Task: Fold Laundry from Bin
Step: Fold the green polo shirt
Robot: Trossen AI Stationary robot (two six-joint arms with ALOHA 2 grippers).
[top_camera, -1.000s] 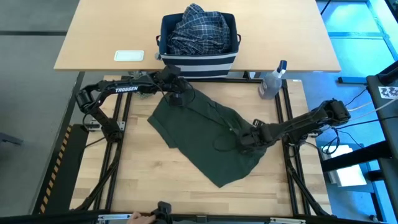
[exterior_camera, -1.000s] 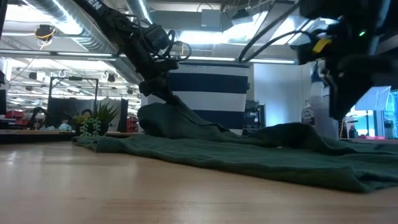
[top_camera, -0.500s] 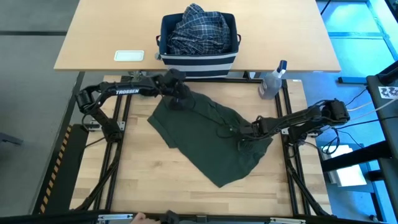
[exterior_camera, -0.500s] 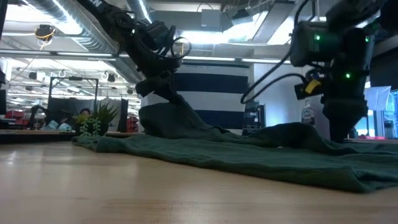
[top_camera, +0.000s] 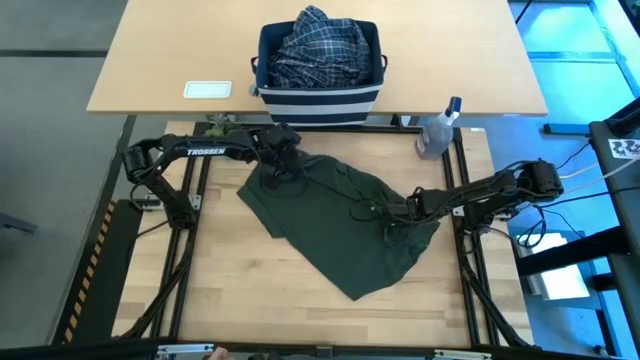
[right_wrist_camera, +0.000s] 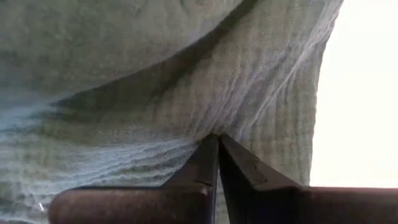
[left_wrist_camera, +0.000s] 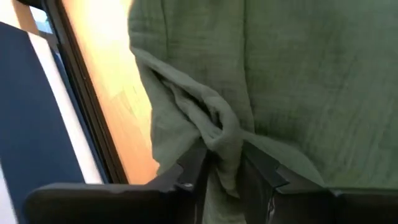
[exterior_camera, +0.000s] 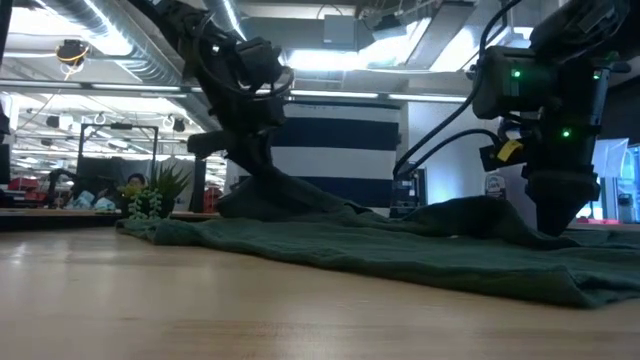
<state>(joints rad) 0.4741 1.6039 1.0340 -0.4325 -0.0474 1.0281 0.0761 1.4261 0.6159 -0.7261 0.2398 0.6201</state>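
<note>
- The room behind my work table is a big hall with ceiling pipes and bright strip lights; far behind my left gripper, desks stand, and a small green plant stands close by, just beyond my left arm.
- Beyond my two grippers there is a second, pale wooden table, and it carries the bin, well apart from my right gripper and near my left one.
- My work table is light wood and bare along its near edge.
- The dark olive-green garment lies spread on the work table under both my grippers, wrinkled, one edge a little raised.
- The bin is navy with white stripes, and the blue-and-white plaid shirt is heaped in it.
- My left gripper is at the garment's far corner, the fingers a little apart with a fold of the cloth between them.
- My right gripper is at the opposite edge, its fingers pressed together on the green cloth.
- A clear spray bottle stands beyond my right gripper, at the table's corner.
- A small white card lies on the pale table, beyond my left arm.
</note>
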